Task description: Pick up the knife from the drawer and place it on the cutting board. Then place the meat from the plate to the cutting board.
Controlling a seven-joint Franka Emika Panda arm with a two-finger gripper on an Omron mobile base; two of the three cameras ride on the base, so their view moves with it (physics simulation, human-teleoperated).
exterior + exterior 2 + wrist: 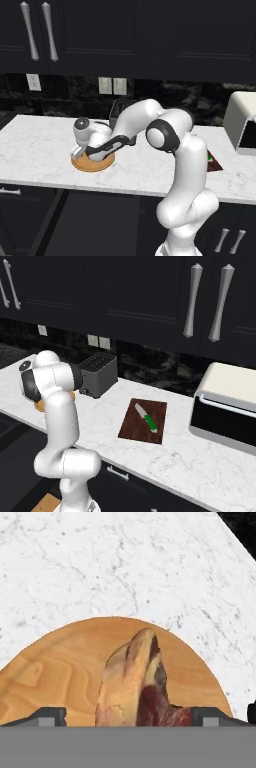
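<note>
Hand view: meat [137, 687] lengthwise away from camera on plate [55, 672], between wide-apart fingers [47, 716] of hand [128, 716].

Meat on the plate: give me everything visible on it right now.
The meat is a lumpy raw-looking chunk, pale tan fat on one side, dark red flesh on the other, rising to a blunt peak. It rests on the round wooden-looking plate, on the marble counter. The open gripper straddles it, fingertips either side, apparently not touching.

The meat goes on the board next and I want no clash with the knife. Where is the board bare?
On the dark brown rectangular cutting board, the green-handled knife lies diagonally across the middle from upper left to lower right. The lower-left part, toward the counter's front edge, is bare, as is marble toward the black toaster.
</note>
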